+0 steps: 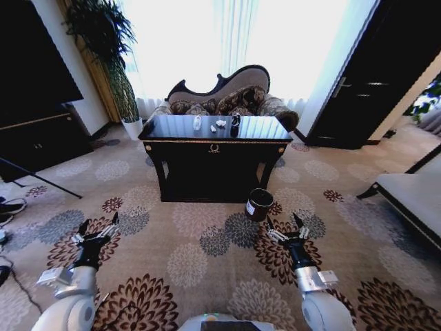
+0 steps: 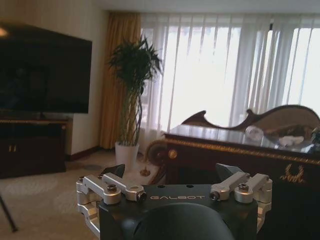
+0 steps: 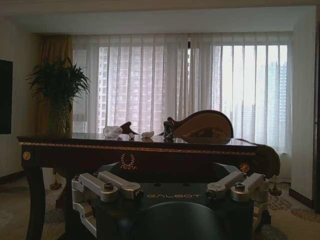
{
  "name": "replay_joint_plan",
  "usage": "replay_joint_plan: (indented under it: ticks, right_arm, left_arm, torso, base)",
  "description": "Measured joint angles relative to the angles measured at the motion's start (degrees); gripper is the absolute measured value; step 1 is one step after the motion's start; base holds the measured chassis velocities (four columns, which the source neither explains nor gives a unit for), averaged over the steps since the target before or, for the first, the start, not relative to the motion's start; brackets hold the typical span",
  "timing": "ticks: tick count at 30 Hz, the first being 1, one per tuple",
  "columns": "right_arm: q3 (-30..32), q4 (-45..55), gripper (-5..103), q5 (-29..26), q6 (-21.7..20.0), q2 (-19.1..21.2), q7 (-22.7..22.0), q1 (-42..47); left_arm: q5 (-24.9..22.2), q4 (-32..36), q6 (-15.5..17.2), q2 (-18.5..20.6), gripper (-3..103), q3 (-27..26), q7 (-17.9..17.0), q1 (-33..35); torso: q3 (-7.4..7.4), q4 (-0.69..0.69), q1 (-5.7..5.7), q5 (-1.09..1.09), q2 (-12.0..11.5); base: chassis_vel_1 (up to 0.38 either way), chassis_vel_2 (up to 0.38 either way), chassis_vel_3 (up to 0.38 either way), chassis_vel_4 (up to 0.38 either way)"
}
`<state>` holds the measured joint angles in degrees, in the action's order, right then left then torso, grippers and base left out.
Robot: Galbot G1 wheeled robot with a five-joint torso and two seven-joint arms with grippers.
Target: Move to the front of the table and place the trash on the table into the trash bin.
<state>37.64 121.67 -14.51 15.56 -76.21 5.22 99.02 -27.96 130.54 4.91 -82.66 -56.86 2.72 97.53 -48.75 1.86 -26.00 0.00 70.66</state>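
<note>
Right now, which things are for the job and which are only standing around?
Job: table; on it the can, paper wad and scrap; bin on the carpet beside the table.
Not job: sofa, plant, TV, bench.

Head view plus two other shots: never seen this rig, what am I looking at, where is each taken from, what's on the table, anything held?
This is a wheeled robot with two arms. The head view looks forward and down from its head: the left gripper and the right gripper point forward, level, at about table-top height above the patterned carpet, both open and empty.

The other two pictures come from cameras on the wrists, each looking past its own gripper toward the room.

Ahead stands the table, glossy black with gold trim, still some way off. On its top lie the trash items: a white paper wad, a small white scrap and a dark can. The trash bin, dark and round, sits on the carpet by the table's right front leg.

Behind the table is a sofa; a potted plant stands at its left.
</note>
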Motion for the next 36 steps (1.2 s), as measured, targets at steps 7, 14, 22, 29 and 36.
replay_joint_plan:
  ticks: [7, 14, 22, 29, 36]
  right_arm:
    - [0.9, -0.4, 100, -3.2, 0.6, -0.3, 1.6, 0.8]
    - [1.0, 0.8, 100, -3.3, 0.4, -0.6, 1.9, 1.0]
    - [1.9, 2.4, 100, -3.6, 0.0, -0.8, 1.8, 1.3]
    - [3.0, 3.6, 100, -3.8, -0.1, -1.0, 1.8, 1.3]
    - [3.2, 5.2, 100, -4.9, -1.3, -1.2, 2.0, 1.0]
  left_arm:
    - [0.4, 1.1, -0.5, -0.2, 100, -0.7, 0.2, 0.6]
    - [0.7, 1.4, -0.3, -0.6, 100, -0.6, -0.5, 0.8]
    - [1.0, 2.5, 0.3, -0.5, 100, -0.5, -0.8, 1.2]
    - [0.6, 4.9, 0.8, -0.3, 100, -1.7, -0.8, 1.5]
    - [-0.7, 6.3, 2.3, 0.0, 100, -3.6, -0.7, 1.2]
  torso:
    - [0.00, 0.00, 0.00, -0.01, 0.0]
    - [0.00, 0.00, 0.00, -0.01, 0.0]
    - [0.00, 0.00, 0.00, -0.01, 0.0]
    - [0.00, 0.00, 0.00, -0.01, 0.0]
    - [0.00, 0.00, 0.00, 0.00, 0.0]
  base:
    - [0.000, 0.000, 0.000, 0.000]
    - [0.000, 0.000, 0.000, 0.000]
    - [0.000, 0.000, 0.000, 0.000]
    - [0.000, 0.000, 0.000, 0.000]
    - [0.000, 0.000, 0.000, 0.000]
